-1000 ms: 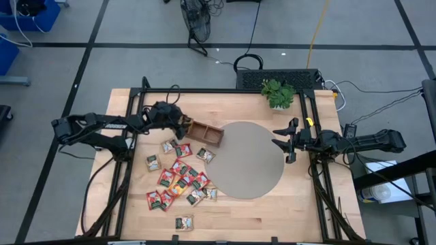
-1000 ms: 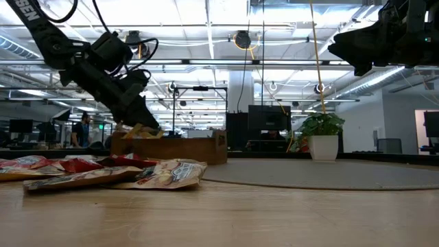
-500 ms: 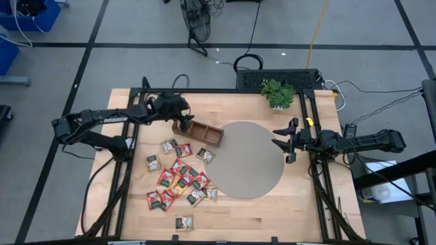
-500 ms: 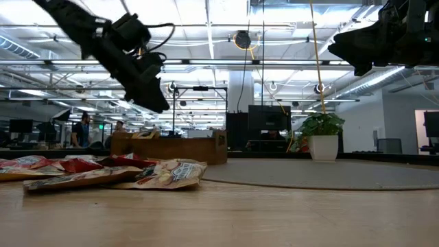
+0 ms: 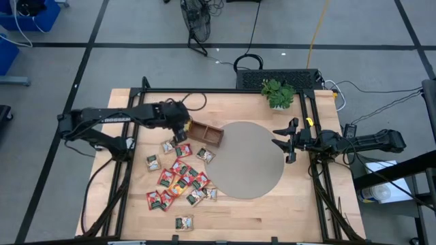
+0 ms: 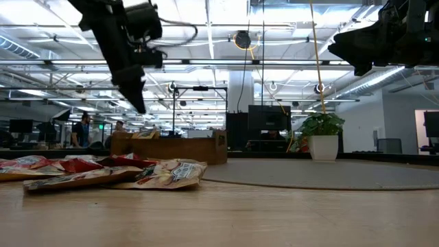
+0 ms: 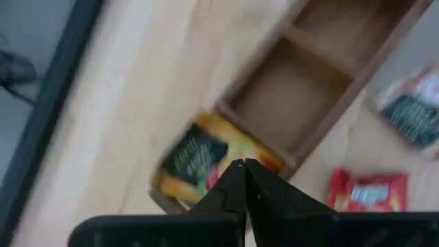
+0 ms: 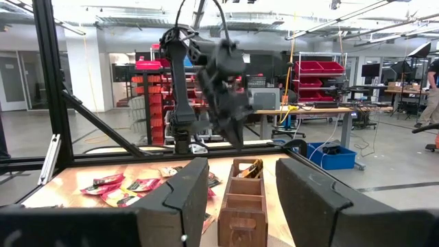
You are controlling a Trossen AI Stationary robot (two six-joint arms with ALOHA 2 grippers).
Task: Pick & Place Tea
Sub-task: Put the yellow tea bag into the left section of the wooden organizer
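Several tea sachets [image 5: 178,178], mostly red, lie scattered flat on the wooden table in front of the brown compartment tray [image 5: 208,134]. One yellow sachet [image 7: 199,158] lies in the tray's left end compartment, and its top edge [image 6: 145,134] shows above the tray wall. My left gripper [image 5: 182,131] hangs shut and empty above that end of the tray, its fingers [image 7: 233,182] pointing down. My right gripper [image 5: 281,141] waits open over the right edge of the round mat.
A round grey mat [image 5: 248,160] covers the middle of the table, to the right of the tray. A small potted plant [image 5: 278,93] stands at the far edge. Black frame rails [image 5: 129,156] run along the table's left and right sides.
My left gripper has risen from the tray's left end, where it stood low a second ago, and has turned to point more steeply down. The yellow sachet stays in the end compartment.
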